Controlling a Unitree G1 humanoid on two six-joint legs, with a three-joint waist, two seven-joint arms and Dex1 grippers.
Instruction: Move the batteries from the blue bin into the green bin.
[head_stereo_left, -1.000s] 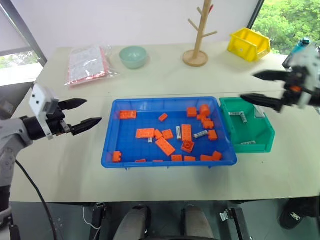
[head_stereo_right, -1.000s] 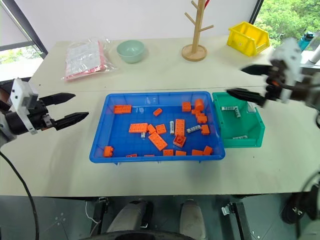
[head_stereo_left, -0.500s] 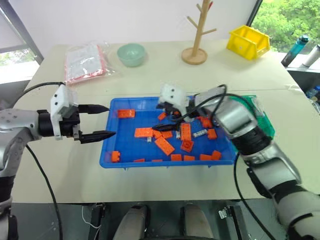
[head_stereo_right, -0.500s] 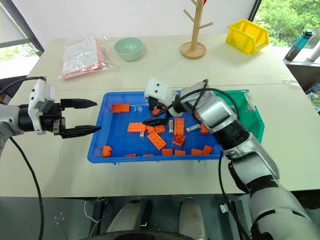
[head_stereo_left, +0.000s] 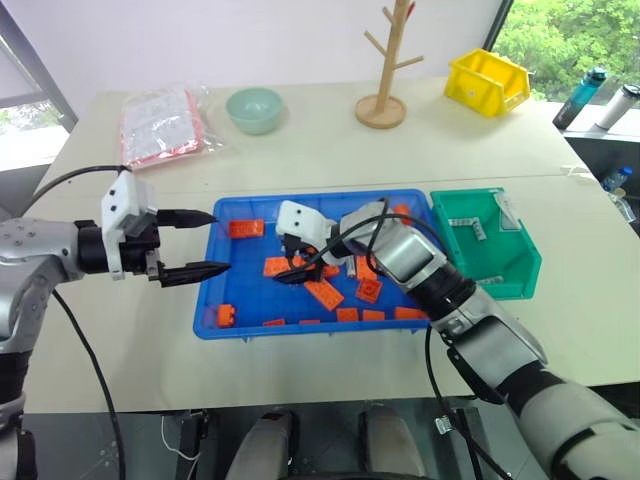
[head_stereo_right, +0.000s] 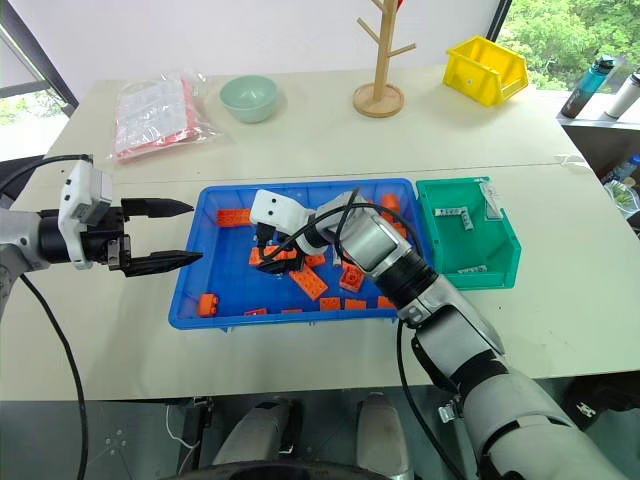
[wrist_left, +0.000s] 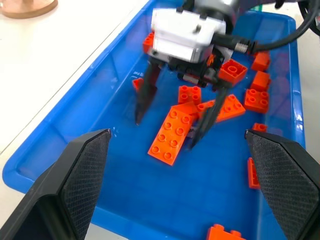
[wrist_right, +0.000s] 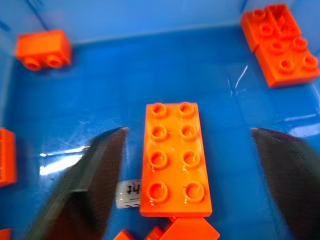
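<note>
Blue bin (head_stereo_left: 222, 300) under right end effector (wrist_left: 170, 122)

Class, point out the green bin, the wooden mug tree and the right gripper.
green bin (head_stereo_left: 527, 262): left eye view, right wall.
wooden mug tree (head_stereo_left: 384, 108): left eye view, round base.
right gripper (wrist_left: 170, 127): left wrist view, between fingertips.

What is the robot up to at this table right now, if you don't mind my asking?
It is sorting batteries out of the blue bin into the green bin, which already holds a few. The right gripper is down in the blue bin, fingers open astride a long orange brick with a battery partly tucked under its edge. The left gripper hovers open at the blue bin's left rim, holding nothing.
</note>
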